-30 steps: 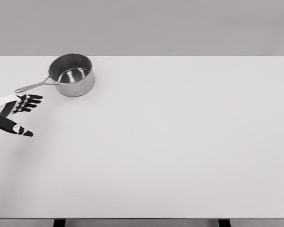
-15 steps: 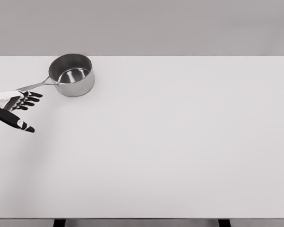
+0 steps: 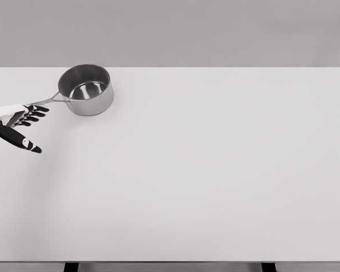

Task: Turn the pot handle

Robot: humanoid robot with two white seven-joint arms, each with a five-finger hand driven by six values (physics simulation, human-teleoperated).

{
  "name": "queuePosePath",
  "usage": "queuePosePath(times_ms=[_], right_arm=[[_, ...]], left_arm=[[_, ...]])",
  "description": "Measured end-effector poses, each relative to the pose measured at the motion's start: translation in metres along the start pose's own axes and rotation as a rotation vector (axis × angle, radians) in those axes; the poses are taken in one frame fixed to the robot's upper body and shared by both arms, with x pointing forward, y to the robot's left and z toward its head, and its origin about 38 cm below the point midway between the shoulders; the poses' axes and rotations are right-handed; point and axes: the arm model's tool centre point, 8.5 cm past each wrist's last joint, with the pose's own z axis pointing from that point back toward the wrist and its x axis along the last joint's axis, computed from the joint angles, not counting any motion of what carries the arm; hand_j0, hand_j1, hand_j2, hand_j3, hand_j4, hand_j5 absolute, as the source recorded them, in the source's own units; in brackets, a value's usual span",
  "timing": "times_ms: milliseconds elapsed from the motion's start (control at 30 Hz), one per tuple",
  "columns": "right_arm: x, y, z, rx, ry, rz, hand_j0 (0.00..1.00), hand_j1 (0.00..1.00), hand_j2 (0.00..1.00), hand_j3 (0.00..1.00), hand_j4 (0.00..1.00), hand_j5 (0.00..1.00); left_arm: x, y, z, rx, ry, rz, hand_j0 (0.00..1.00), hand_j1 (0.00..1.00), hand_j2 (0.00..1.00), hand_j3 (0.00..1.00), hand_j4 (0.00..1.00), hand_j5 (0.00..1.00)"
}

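Note:
A steel saucepan (image 3: 86,89) stands upright at the far left of the white table (image 3: 204,170). Its thin handle (image 3: 50,100) points left and slightly toward me. My left hand (image 3: 35,128) comes in at the left edge with its fingers (image 3: 37,111) spread and nothing held. The back of the hand and the knuckles lie over the outer end of the handle, which they hide; whether they touch it I cannot tell. The thumb (image 3: 20,141) sticks out below, apart from the handle. The right arm does not show.
The table's left edge runs just beside my hand, and its far edge lies close behind the pot. Two dark legs (image 3: 71,266) show under the front edge.
My left hand has risen toward the far side of the table, from just below the handle up over its outer end. The pot has not moved.

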Motion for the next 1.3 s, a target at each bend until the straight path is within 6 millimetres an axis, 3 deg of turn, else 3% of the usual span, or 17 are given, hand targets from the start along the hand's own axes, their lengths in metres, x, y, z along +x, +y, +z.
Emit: queuePosePath(times_ms=[333,700,1300], right_arm=[[0.0,0.0,0.0,0.0,0.0,0.0,1.0,1.0,1.0,1.0,1.0,1.0],[0.0,0.0,0.0,0.0,0.0,0.0,1.0,1.0,1.0,1.0,1.0,1.0],[0.0,0.0,0.0,0.0,0.0,0.0,1.0,1.0,1.0,1.0,1.0,1.0]], left_arm=[[-0.011,0.007,-0.009,0.042,0.044,-0.022,1.0,1.0,1.0,1.0,1.0,1.0],[-0.012,0.019,-0.009,0.079,0.059,-0.037,1.0,1.0,1.0,1.0,1.0,1.0],[-0.006,0.031,-0.026,0.139,0.072,-0.064,1.0,1.0,1.0,1.0,1.0,1.0]])
